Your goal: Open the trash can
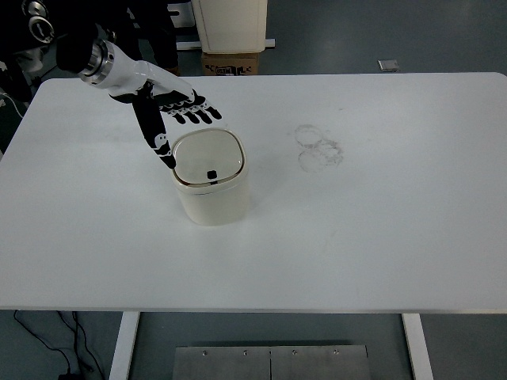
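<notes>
My left robot hand (170, 119), fingers spread and empty, hovers beside the small cream plastic trash can (212, 180) on the white tabletop (380, 229); light and tippable, I judge, best pressed at its black lid button (212, 173).
</notes>
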Action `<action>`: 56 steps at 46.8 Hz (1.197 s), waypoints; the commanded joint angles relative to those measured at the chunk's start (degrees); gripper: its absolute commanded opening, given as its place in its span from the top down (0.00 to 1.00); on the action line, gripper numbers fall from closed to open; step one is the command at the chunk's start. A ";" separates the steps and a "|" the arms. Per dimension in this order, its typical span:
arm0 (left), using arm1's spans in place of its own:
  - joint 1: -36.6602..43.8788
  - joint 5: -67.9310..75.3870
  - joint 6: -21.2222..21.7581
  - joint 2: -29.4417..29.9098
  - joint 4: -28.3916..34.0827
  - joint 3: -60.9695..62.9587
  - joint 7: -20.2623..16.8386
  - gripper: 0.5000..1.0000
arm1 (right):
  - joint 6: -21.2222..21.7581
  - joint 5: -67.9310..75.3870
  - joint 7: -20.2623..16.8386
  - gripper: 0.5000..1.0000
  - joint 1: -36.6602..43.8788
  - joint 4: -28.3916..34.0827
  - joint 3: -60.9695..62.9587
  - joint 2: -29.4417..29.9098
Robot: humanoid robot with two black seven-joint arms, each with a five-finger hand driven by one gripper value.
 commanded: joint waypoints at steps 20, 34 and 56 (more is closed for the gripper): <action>9.72 -10.68 0.00 9.02 13.05 -7.42 -0.17 0.00 | 0.00 0.00 -0.01 0.02 0.00 0.00 0.00 0.00; 12.44 -13.31 0.00 10.69 14.98 -8.48 -0.35 0.00 | 0.00 0.00 -0.01 0.02 0.00 0.00 0.00 0.00; 30.27 -25.36 9.95 12.89 21.31 -24.20 -2.81 0.00 | 0.00 0.00 -0.01 0.02 0.00 0.00 0.00 0.00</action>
